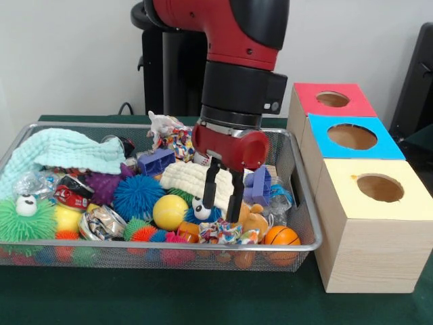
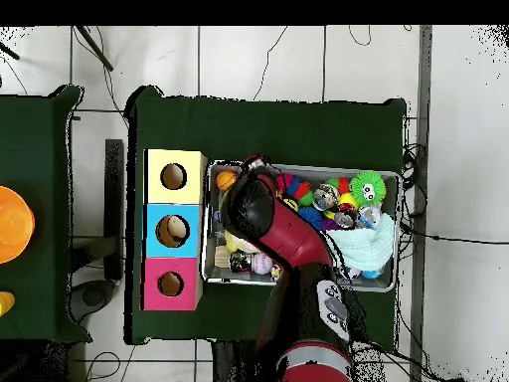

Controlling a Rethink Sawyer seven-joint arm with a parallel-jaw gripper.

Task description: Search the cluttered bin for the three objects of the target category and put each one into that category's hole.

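The red and black arm comes down into the wire bin [image 1: 298, 245], and its claw [image 1: 224, 194] hangs over the toys toward the 3 o'clock end. The two black fingers [image 1: 210, 187] are a little way apart, with nothing between them. Their tips are down among the toys, just above a small blue fuzzy toy with eyes [image 1: 201, 210].

At 9 o'clock from the claw sits a yellow ball [image 1: 170, 212], and past that a blue spiky ball [image 1: 137, 196]. A white waffle cloth [image 1: 191, 179] lies right behind the fingers. At 4 o'clock from the claw, near the bin's corner, is a little orange basketball [image 1: 281, 236]. A green fuzzy ball with eyes [image 1: 26, 219] sits far off at the 9 o'clock end, in front of a pale green towel [image 1: 64, 152].

Just beside the bin at 3 o'clock stand three wooden boxes with round holes: the yellow box [image 1: 375, 194] nearest, then the blue box [image 1: 352, 137], then the red box [image 1: 331, 99]. I can't tell which toys go in which hole.
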